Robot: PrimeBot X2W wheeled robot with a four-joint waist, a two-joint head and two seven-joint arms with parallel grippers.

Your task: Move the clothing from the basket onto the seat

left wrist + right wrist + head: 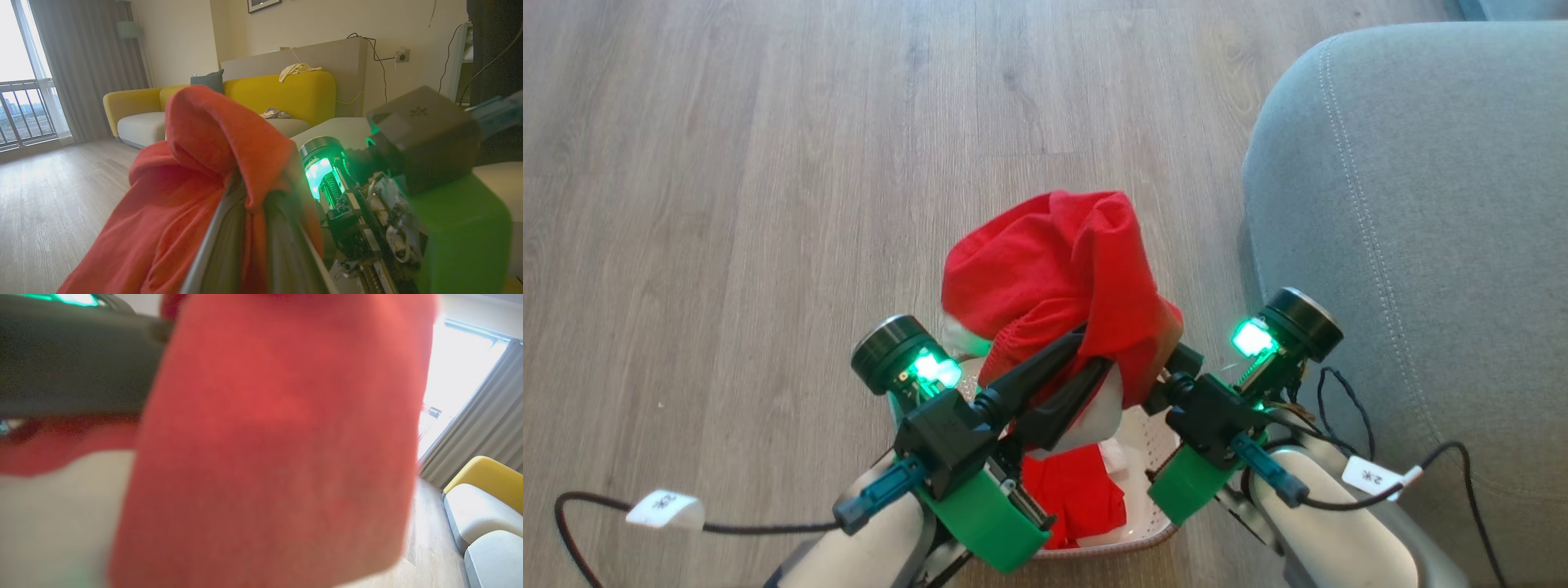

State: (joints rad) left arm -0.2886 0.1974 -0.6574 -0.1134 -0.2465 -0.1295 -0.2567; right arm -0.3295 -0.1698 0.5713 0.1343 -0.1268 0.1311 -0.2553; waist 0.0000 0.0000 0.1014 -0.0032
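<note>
Two left fingers (pixel 1037 367), nearly closed, pinch red clothing (pixel 1045 261).

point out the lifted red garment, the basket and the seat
lifted red garment (pixel 1045 261), head view, bunched top fold
basket (pixel 1147 441), head view, perforated inner wall
seat (pixel 1421 204), head view, grey top surface

A: Head view: even, soft daylight is spread over the floor (pixel 768 163); a faint shadow is cast beside the seat (pixel 1421 204).
B: Left wrist view: the window (pixel 24 53) is blown out white, uprights are seen leaning at the edges, and a green lamp (pixel 318 175) is flared.
A: Right wrist view: the clothing (pixel 278 437) is smeared out of focus; glare is seen by the curtain (pixel 490 428).
</note>
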